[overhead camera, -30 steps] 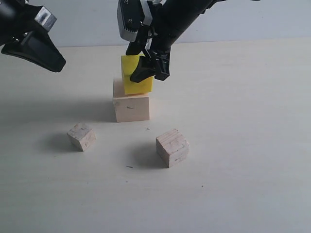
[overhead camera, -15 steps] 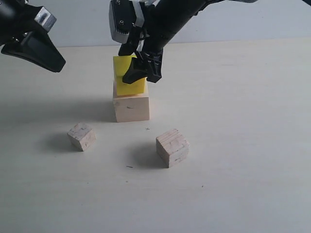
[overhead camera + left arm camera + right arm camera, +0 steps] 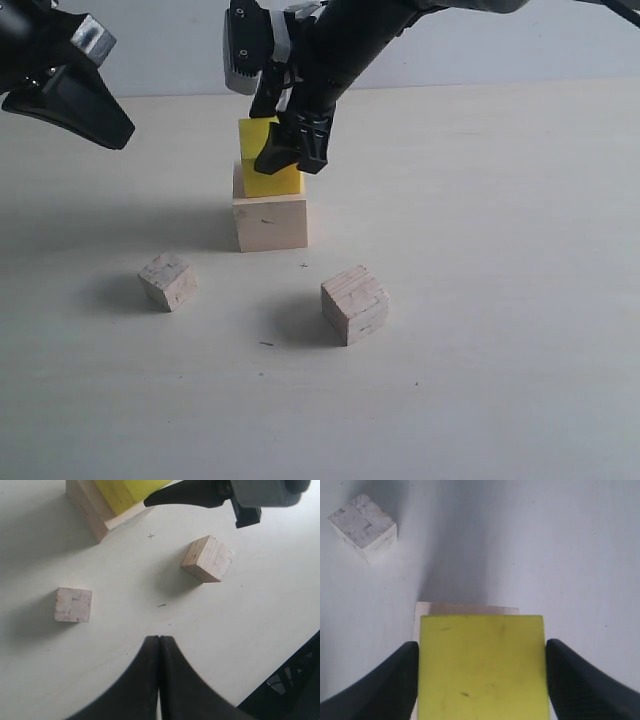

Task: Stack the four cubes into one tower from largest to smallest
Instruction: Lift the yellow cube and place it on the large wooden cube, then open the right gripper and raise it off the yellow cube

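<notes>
While my right pincer [image 3: 481, 677] stands wide, its two fingers [image 3: 380, 680] press the opposite sides of the yellow cube [image 3: 255, 160], so I have that cube firmly gripped. It sits square over the large cube [image 3: 270, 225], set a little toward that cube's far right part, leaving a strip of pale wood showing at the front and left. Whether its underside rests on the wood or hangs just above it, I cannot tell. My left pincer [image 3: 159, 645] is closed tight, tips together, with nothing in it, held above the table [image 3: 500, 250] well off to the left. Below it, two cubes lie loose on the table in front of the stack, well apart from each other: the small cube [image 3: 167, 282] to the front left, and the grainy cube [image 3: 354, 304] to the front right, turned with a corner toward the exterior camera. Neither touches the large cube.
</notes>
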Robot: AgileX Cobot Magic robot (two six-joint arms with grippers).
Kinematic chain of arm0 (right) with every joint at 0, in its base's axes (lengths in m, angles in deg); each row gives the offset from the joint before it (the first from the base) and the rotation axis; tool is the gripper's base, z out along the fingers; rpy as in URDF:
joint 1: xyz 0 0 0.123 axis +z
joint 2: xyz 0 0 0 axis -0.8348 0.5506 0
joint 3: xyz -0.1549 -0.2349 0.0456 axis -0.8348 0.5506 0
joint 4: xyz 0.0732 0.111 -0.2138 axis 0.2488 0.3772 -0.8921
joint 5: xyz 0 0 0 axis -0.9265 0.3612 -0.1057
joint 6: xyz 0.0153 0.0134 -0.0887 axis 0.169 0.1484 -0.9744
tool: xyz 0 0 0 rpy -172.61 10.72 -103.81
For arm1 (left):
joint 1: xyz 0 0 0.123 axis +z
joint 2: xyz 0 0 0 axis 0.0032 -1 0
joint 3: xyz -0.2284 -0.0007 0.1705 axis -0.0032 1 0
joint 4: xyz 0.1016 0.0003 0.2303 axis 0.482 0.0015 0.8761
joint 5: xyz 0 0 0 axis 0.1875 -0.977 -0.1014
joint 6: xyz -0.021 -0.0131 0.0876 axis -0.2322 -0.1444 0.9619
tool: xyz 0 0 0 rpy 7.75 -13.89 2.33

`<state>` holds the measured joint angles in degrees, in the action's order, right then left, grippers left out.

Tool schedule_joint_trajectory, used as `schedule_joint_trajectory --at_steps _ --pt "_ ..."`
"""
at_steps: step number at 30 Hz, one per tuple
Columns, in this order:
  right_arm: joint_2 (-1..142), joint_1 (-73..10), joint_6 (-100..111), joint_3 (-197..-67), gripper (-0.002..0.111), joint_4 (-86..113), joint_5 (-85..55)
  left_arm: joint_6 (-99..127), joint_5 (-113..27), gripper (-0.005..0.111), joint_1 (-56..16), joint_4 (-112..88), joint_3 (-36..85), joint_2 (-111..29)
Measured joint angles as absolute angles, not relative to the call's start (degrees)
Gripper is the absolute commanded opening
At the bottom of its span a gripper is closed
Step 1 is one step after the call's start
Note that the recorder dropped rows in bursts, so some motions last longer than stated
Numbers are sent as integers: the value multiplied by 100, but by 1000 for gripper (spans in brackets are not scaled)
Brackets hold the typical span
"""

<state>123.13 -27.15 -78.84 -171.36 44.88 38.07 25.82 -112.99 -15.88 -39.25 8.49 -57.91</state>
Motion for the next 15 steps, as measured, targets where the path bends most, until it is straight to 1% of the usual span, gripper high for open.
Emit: schedule_joint_trajectory --at_steps 11,13,15 --pt "12329 -2715 -7848 -17153 0 4488 3803 2582 -11299 0 -1588 -3916 849 -5791" --pt "12329 -2715 -7848 -17153 2 4488 3803 2582 -11299 0 -1588 -3916 849 -5791" --pt "12329 -2715 -7848 -17153 7 4488 3814 2582 -11299 0 -1588 -3916 849 -5791"
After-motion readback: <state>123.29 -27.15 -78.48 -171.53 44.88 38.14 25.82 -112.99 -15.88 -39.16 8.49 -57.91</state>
